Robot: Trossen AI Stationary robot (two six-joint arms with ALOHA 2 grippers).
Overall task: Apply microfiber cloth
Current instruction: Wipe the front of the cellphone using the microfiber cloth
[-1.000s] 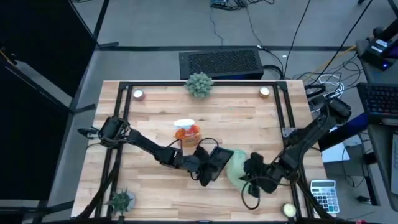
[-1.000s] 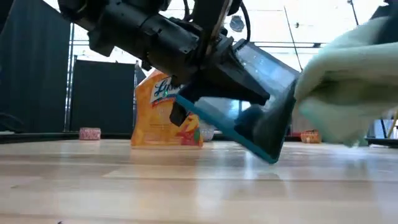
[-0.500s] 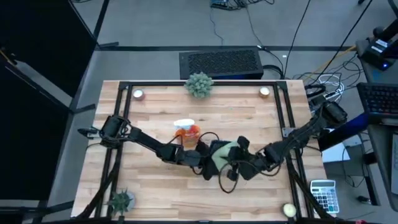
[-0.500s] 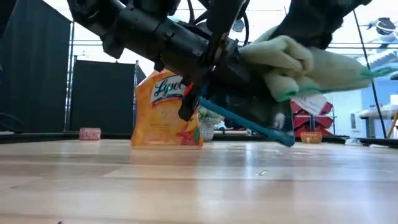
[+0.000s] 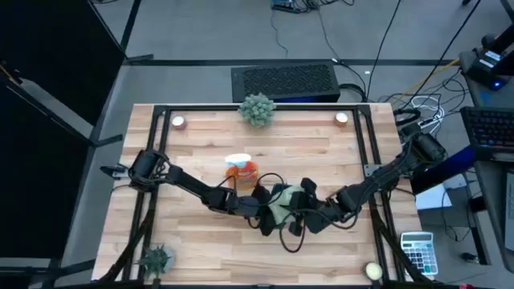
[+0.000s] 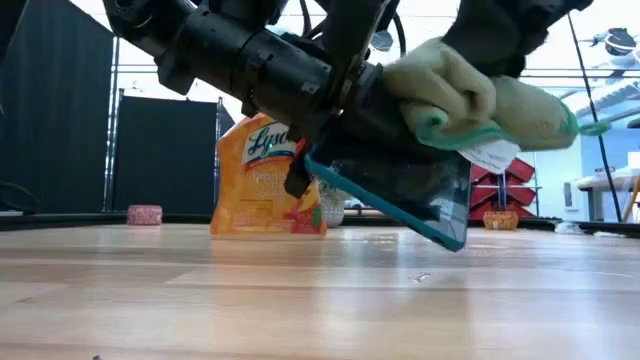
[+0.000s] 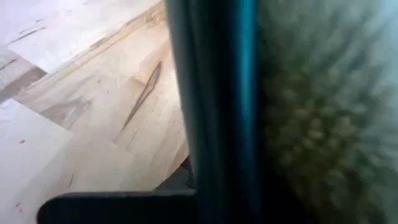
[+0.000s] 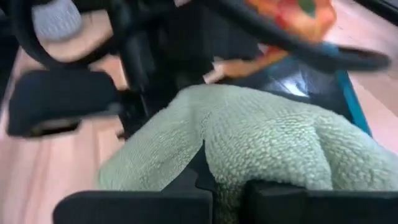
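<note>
My left gripper is shut on a dark tablet with a teal rim and holds it over the middle of the table. The pale green microfiber cloth lies bunched on the tablet's upper face, and my right gripper is shut on it. Its fingers show at the bottom of the right wrist view, with the cloth between them. The orange spray bottle stands just behind the tablet, toward the far edge. My left gripper pinches the tablet at its end toward the table's left, slanting down from the left. The teal rim runs out past its finger. The tablet is lifted clear of the table and slopes down toward the right. My right gripper pinches a bunched fold of the cloth between its two fingers, several layers thick. It comes from the table's right, slanting down. The cloth lies against the tablet's upper face, clear of the table.
A green plant ball and two small candles sit along the far edge. A small succulent stands at the near left and a pale ball at the near right. Black rails frame the tabletop.
My right gripper has carried the cloth toward the table's left, from beside the tablet onto its upper face. The tablet has kept about the same tilt, still held clear of the table.
</note>
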